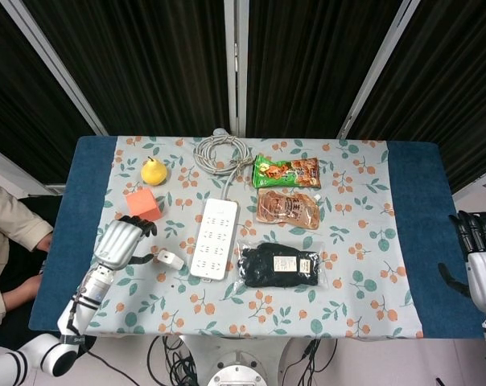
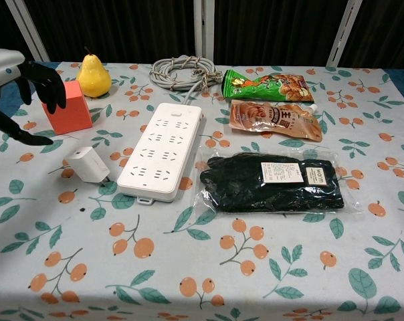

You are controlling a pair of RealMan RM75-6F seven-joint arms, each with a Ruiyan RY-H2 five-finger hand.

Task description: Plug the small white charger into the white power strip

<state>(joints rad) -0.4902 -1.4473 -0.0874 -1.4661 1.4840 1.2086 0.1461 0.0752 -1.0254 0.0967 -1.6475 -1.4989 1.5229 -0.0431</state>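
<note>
Charger beside left hand, no longer touched

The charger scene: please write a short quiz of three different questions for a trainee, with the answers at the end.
1. True or false: the small white charger is already plugged into the white power strip.
2. Which object lies beside the strip on the side away from the charger? A) yellow pear B) black gloves in a clear bag C) orange block
3. Fill in: the left hand holds ____.

Key:
1. False. It lies on the tablecloth just beside the strip.
2. B, the bag of gloves. The pear and the block are on the charger's side.
3. Nothing. It is raised off the charger, fingers apart.
</note>
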